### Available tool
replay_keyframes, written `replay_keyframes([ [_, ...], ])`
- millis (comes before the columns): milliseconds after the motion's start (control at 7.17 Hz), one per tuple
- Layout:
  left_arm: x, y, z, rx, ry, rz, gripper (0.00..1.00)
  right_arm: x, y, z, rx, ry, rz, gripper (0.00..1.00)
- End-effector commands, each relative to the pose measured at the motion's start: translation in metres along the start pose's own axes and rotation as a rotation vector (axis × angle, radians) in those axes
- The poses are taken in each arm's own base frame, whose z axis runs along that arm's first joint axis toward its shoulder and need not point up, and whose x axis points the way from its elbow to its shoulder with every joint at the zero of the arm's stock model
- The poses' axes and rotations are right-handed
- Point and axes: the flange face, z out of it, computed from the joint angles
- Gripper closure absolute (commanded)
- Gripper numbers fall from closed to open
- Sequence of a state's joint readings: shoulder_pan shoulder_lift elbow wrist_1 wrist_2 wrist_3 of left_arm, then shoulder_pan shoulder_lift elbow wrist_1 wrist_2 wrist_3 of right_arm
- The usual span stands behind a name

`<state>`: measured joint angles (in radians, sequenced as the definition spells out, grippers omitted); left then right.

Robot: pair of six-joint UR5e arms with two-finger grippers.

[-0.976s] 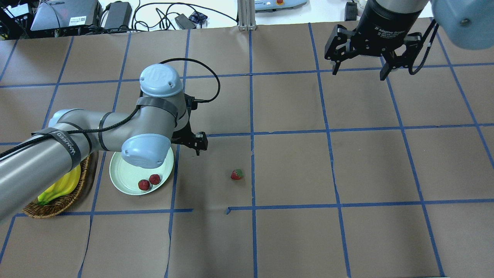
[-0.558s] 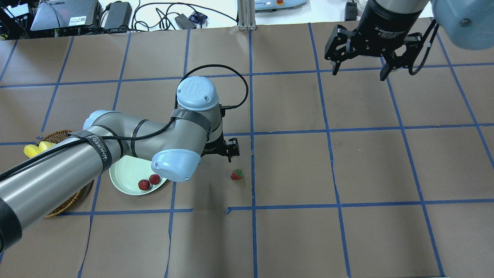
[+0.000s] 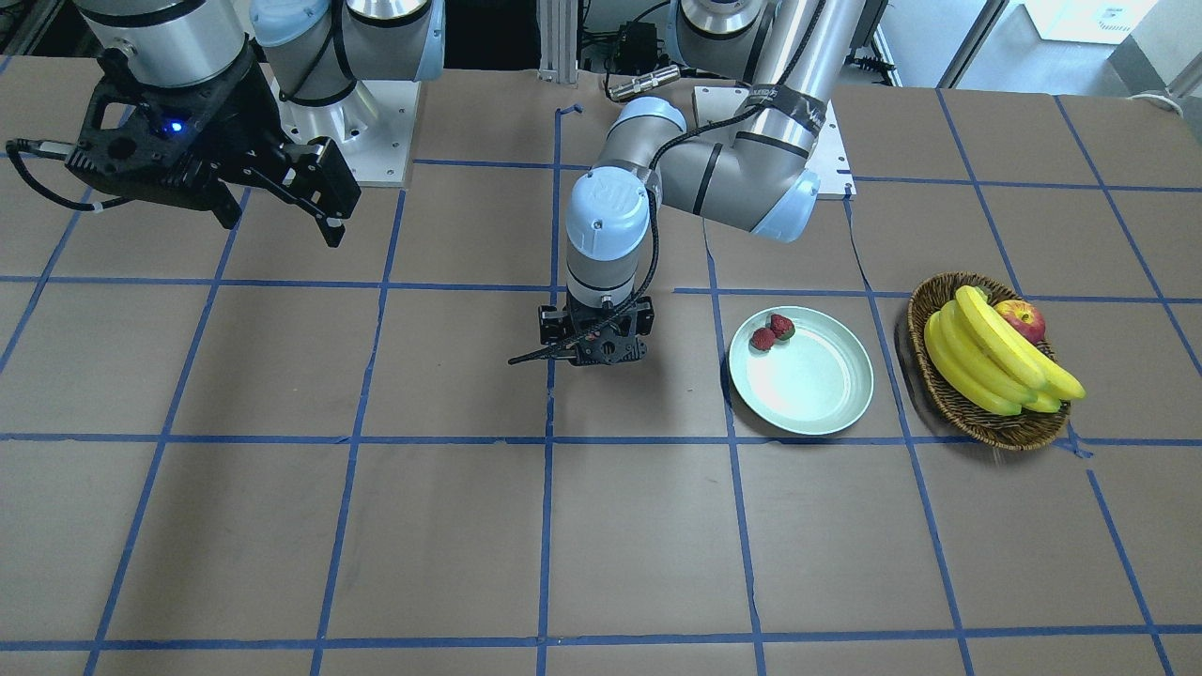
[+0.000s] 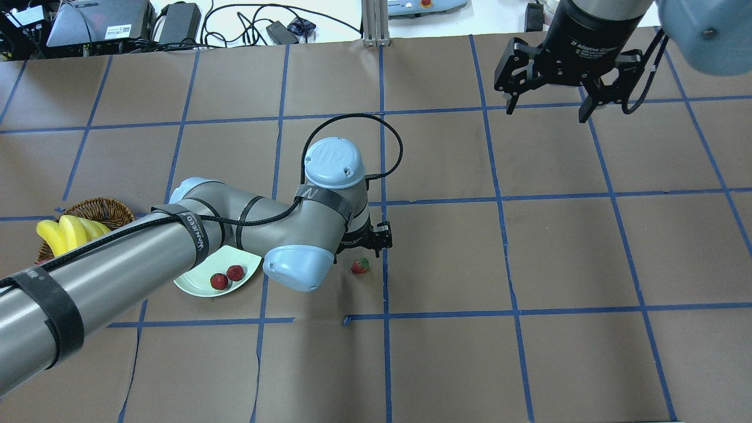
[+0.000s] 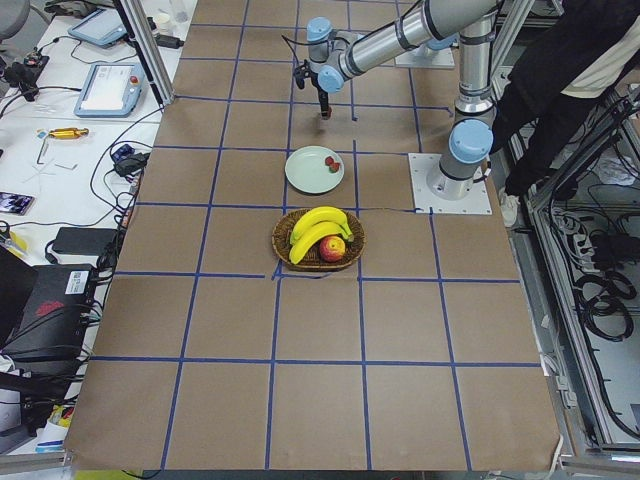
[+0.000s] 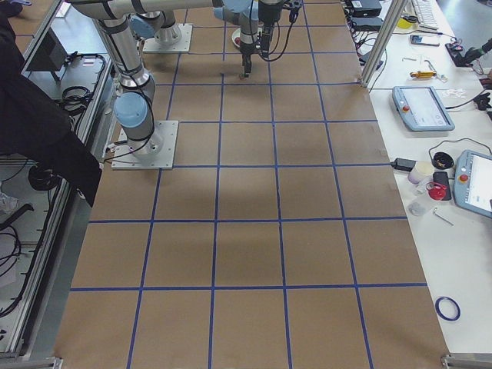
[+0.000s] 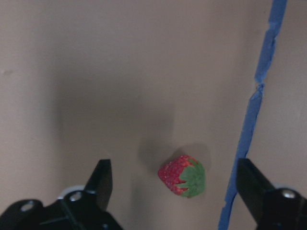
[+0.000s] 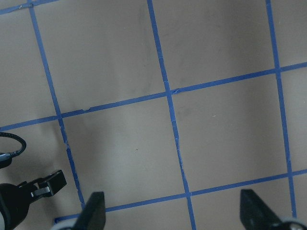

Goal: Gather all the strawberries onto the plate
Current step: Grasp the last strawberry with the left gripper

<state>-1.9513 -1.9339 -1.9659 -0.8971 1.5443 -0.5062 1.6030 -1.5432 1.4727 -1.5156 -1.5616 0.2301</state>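
Two red strawberries (image 4: 219, 281) (image 4: 235, 272) lie on the pale mint plate (image 4: 194, 285), also seen in the front view (image 3: 817, 394). A third strawberry (image 4: 360, 266) lies on the brown table right of the plate. My left gripper (image 4: 379, 238) hovers open above it. In the left wrist view the strawberry (image 7: 183, 176) sits on the table between the spread fingers (image 7: 100, 179), apart from both. In the front view the left gripper (image 3: 598, 352) hides this strawberry. My right gripper (image 4: 546, 111) is open and empty, high over the far right.
A brown wicker basket (image 3: 977, 422) with bananas (image 3: 986, 357) and a red-yellow apple (image 3: 1022, 319) stands beside the plate, on my left. Blue tape lines cross the table; one (image 7: 252, 115) runs close beside the loose strawberry.
My left arm has swung right, from over the plate to above the loose strawberry. The right arm and the strawberries have not moved.
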Motion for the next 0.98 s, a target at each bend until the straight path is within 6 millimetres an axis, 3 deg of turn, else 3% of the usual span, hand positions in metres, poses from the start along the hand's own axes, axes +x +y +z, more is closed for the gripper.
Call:
replay_keyframes([
  [0,0.003,0.002,0.012,-0.019,-0.012,-0.01,0.23,0.0,0.0,0.0,0.0,0.0,0.0,0.0],
  [279,0.003,0.002,0.014,-0.021,-0.017,-0.01,0.52,0.0,0.0,0.0,0.0,0.0,0.0,0.0],
  [558,0.004,0.002,0.014,-0.021,-0.017,-0.012,0.74,0.0,0.0,0.0,0.0,0.0,0.0,0.0],
  [697,0.004,0.003,0.013,-0.019,-0.016,-0.008,0.8,0.0,0.0,0.0,0.0,0.0,0.0,0.0],
  [837,0.002,0.0,0.0,0.008,-0.009,0.01,0.79,0.0,0.0,0.0,0.0,0.0,0.0,0.0],
])
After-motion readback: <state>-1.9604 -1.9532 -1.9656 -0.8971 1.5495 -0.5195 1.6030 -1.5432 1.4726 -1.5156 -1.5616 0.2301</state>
